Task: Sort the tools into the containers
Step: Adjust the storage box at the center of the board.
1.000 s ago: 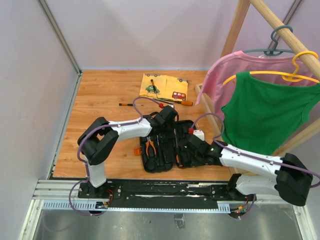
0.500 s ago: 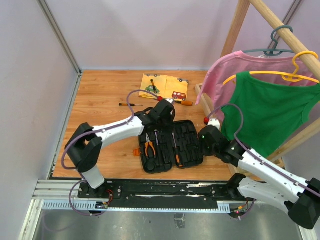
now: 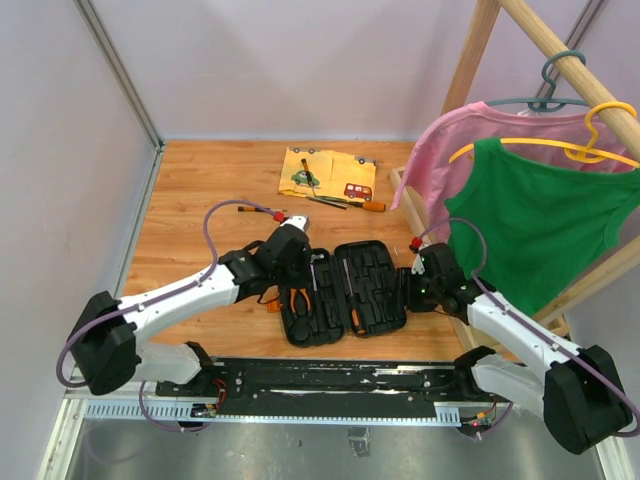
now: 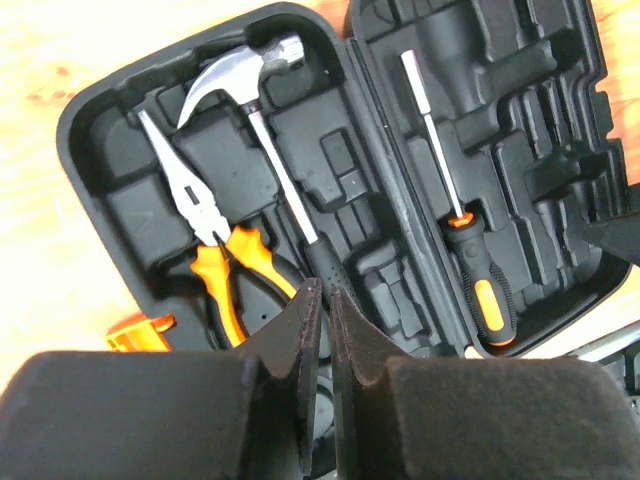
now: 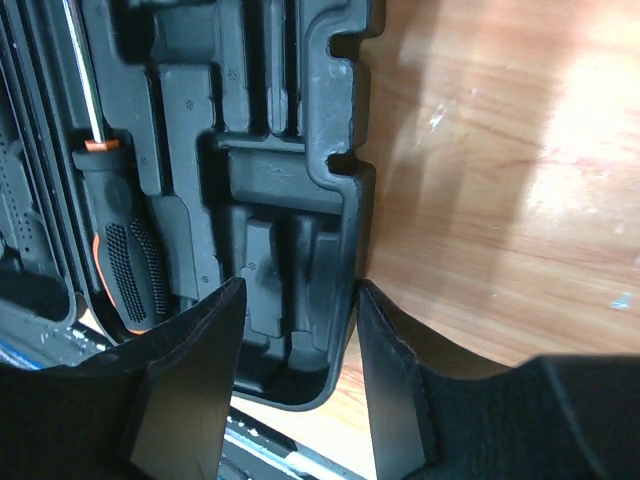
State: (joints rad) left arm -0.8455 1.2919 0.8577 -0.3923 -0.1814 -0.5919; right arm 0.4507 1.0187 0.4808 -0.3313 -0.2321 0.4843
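Note:
The black tool case (image 3: 375, 300) lies open near the front of the table. In the left wrist view its left half (image 4: 105, 150) holds the steel claw hammer (image 4: 240, 75) and the orange-handled pliers (image 4: 215, 265). Its right half holds an orange-and-black screwdriver (image 4: 482, 290). My left gripper (image 4: 325, 300) is shut and empty, just above the hammer's black handle; from above it (image 3: 303, 272) is at the case's left half. My right gripper (image 5: 300, 330) is open and straddles the case's right rim (image 5: 348, 240); from above it (image 3: 408, 290) is at the case's right edge. An orange-handled screwdriver (image 3: 370, 206) and a thin dark screwdriver (image 3: 255, 209) lie on the table.
The yellow car-print cloth (image 3: 335, 178) lies at the back with a small tool (image 3: 308, 170) on it. A wooden clothes rack (image 3: 480, 60) with pink and green shirts (image 3: 530, 220) stands on the right. The case's orange latch (image 3: 272, 305) sticks out on its left.
My left gripper has drawn back from the case's far edge to its left half. My right gripper has moved a short way to the case's right rim.

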